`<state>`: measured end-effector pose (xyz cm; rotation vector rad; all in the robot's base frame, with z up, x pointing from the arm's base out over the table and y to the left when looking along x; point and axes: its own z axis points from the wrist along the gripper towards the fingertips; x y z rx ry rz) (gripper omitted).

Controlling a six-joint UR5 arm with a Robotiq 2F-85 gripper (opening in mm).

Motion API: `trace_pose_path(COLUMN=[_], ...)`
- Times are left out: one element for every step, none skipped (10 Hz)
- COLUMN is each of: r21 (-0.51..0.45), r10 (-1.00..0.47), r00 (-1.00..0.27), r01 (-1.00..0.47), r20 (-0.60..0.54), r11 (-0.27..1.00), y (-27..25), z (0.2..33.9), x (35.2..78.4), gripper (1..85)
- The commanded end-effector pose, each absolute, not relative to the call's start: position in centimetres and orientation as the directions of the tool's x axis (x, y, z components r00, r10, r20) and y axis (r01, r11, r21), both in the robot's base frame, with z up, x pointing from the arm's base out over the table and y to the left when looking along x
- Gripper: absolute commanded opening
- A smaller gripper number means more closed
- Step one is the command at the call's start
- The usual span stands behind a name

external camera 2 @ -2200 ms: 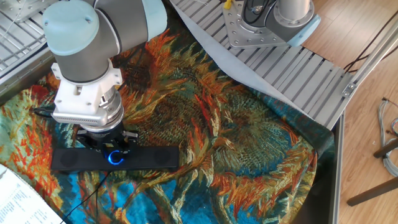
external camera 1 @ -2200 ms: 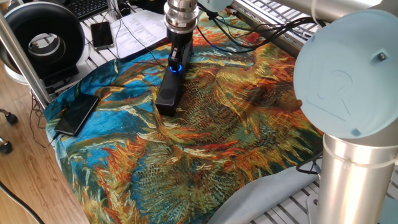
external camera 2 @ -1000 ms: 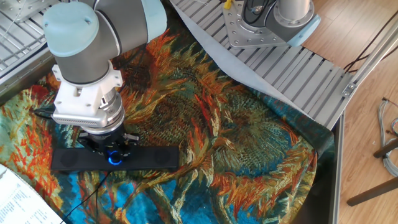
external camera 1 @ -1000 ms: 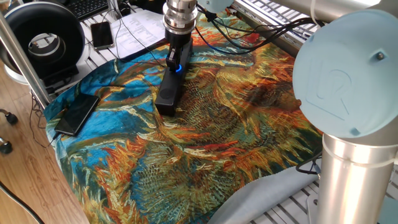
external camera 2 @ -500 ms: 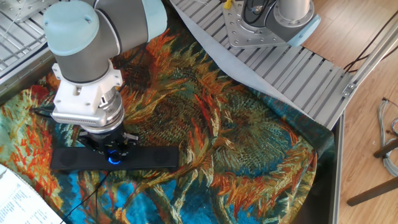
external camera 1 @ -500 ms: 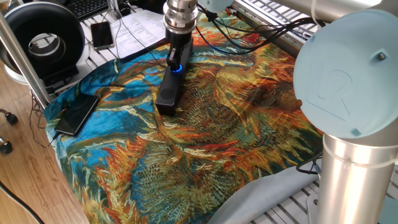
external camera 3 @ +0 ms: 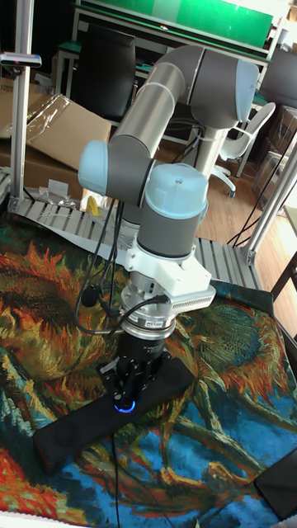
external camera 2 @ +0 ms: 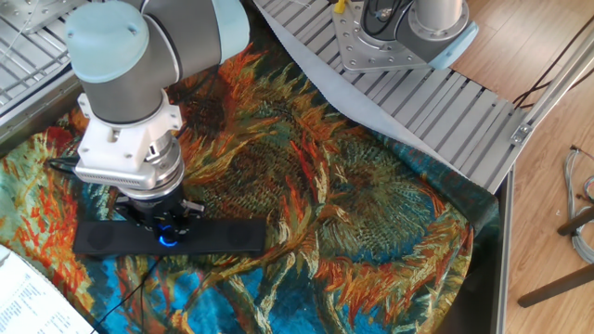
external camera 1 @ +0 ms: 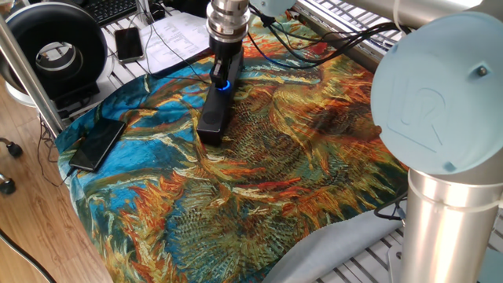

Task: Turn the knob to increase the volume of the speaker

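Speaker (external camera 1: 211, 118) — slim black bar lying flat on the sunflower-print cloth (external camera 1: 314, 157), knob (external camera 3: 124, 406) lit blue near mid-length. Gripper (external camera 3: 127, 394) set vertically over the knob, fingers apparently closed on it. Knob looks small, rigid, likely slick — hold by the rim; bar probably light, may twist on the soft cloth.

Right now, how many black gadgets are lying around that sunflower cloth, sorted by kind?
Long matte-black bar speaker: 1
Flat black phones: 2
Big round black-and-white ring device: 1
Black keyboard: 1
Total: 5
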<state>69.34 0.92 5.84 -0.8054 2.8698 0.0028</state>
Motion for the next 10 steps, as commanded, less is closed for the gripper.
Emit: trace_pose_path(r21=[-0.037,-0.038,-0.040,-0.042,-0.052,-0.056,-0.059,-0.060,-0.064,-0.070], r10=[-0.467,-0.457,-0.448,-0.445,-0.448,-0.448,-0.443,-0.434,-0.435,-0.435], r00=[-0.867,-0.872,-0.877,-0.878,-0.877,-0.877,-0.879,-0.881,-0.881,-0.882], r01=[-0.468,-0.458,-0.449,-0.444,-0.446,-0.445,-0.440,-0.431,-0.431,-0.430], r20=[-0.172,-0.175,-0.175,-0.175,-0.174,-0.174,-0.179,-0.186,-0.184,-0.182], r11=[0.883,0.888,0.893,0.895,0.894,0.894,0.896,0.900,0.900,0.900], y=[0.84,0.80,0.72,0.64,0.40,0.32,0.27,0.25,0.11,-0.06], z=[5.99,6.03,6.10,6.13,6.05,5.97,5.97,6.02,6.01,6.01], x=[69.79,69.85,69.86,69.88,70.01,70.09,70.26,70.47,70.48,70.48], gripper=[24.3,24.3,24.3,24.0,24.0,24.0,24.0,23.7,23.7,23.3])
